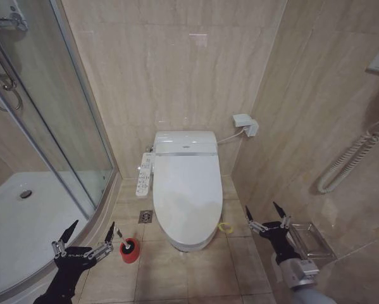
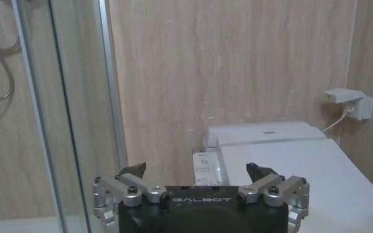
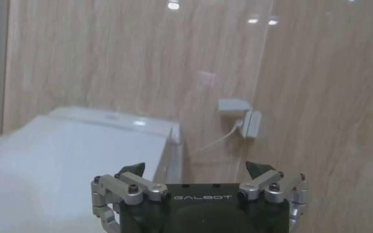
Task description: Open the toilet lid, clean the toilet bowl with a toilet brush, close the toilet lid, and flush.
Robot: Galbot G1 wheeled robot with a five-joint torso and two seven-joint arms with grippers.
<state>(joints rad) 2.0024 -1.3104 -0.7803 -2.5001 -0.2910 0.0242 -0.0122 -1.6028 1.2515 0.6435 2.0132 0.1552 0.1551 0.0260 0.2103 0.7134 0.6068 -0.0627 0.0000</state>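
- White plastic: we note the toilet lid (image 1: 188, 190) lying shut over the toilet bowl (image 1: 190, 241), centred against the beige tiled back wall (image 1: 176, 69).
- We find the toilet brush (image 1: 122, 238) standing in its red holder (image 1: 130, 251) on the floor, just off the bowl's front on our left side, beside the shower tray (image 1: 18, 215).
- We record the left gripper (image 1: 85, 235) hovering low near the holder, fingers spread wide, nothing held.
- We record the right gripper (image 1: 265, 211) hovering to the right of the bowl, fingers likewise spread wide and empty.
- We list a white control panel (image 1: 143, 174) along the lid's left edge and a wall socket (image 1: 246, 123) with a cord to the right.
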